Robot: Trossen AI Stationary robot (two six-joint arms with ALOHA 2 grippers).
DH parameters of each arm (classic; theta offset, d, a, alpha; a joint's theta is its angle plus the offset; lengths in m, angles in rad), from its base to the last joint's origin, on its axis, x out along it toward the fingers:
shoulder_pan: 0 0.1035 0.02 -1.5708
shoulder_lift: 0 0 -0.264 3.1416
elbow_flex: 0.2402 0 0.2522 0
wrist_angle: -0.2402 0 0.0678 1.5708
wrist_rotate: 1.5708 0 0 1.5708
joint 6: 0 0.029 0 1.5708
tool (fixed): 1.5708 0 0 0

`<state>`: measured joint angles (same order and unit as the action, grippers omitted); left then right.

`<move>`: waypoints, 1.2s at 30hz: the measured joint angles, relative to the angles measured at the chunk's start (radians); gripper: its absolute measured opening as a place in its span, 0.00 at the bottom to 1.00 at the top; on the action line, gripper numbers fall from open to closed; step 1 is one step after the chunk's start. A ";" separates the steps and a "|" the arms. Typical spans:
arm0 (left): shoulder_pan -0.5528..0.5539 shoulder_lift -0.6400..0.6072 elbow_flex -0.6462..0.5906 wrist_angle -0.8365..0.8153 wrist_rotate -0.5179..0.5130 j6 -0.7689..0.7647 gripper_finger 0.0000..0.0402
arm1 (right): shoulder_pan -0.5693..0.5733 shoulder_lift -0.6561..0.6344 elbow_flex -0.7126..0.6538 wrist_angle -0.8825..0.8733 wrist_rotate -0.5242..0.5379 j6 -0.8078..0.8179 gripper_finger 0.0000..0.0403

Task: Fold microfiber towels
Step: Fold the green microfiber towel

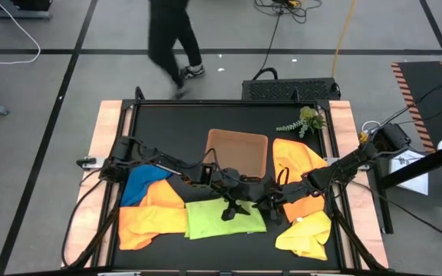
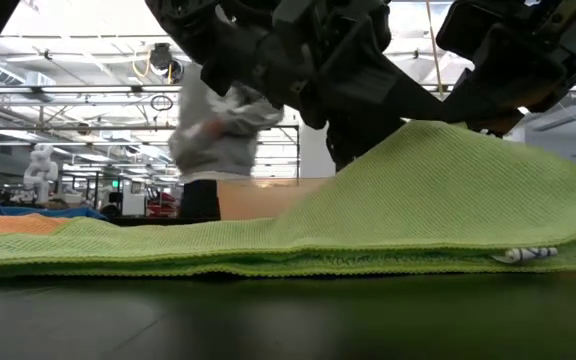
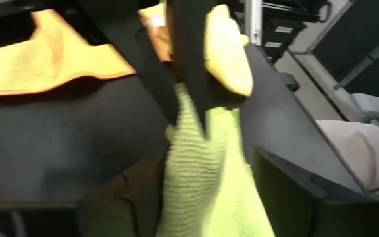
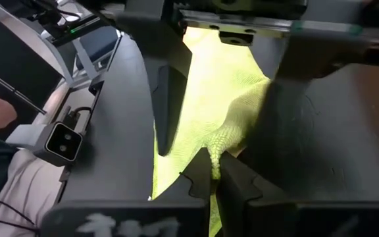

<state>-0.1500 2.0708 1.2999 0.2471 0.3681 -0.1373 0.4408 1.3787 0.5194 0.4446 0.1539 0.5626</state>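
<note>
Lime green towel pinched (right gripper), right edge lifted

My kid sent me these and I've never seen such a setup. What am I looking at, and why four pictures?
Two dark robot arms work at a black table. One camera looks down from overhead, one sits at tabletop height, and one rides on each wrist. On the table lie a lime green towel, orange towels, a blue towel, a yellow towel, a brown tray and a plant sprig. The right gripper pinches the green towel's edge shut; the left gripper is open around it. A person walks behind.
</note>
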 joint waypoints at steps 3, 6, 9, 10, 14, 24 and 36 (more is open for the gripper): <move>-0.001 0.000 0.000 0.004 0.002 0.001 0.40 | 0.000 0.000 0.000 0.000 -0.001 -0.006 0.00; 0.001 0.000 0.000 0.012 0.002 0.001 0.27 | 0.001 0.000 0.000 0.001 -0.001 -0.007 0.00; 0.006 0.000 0.000 0.018 0.002 0.000 0.14 | 0.001 -0.001 0.000 0.003 -0.002 -0.007 0.00; 0.006 0.000 0.000 0.020 0.002 0.000 0.10 | 0.002 -0.001 0.000 0.004 -0.002 -0.007 0.00; 0.012 0.000 -0.001 0.028 0.003 0.014 0.02 | 0.007 -0.002 0.000 0.008 -0.002 -0.006 0.02; 0.013 -0.022 0.000 0.018 0.009 0.122 0.01 | 0.036 -0.039 0.000 0.013 -0.055 0.025 0.19; 0.013 -0.087 0.000 -0.030 -0.026 0.176 0.01 | 0.052 0.055 -0.005 0.062 -0.045 0.090 0.53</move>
<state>-0.1368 1.9834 1.2995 0.2173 0.3419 0.0390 0.4931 1.4333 0.5146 0.5068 0.1085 0.6531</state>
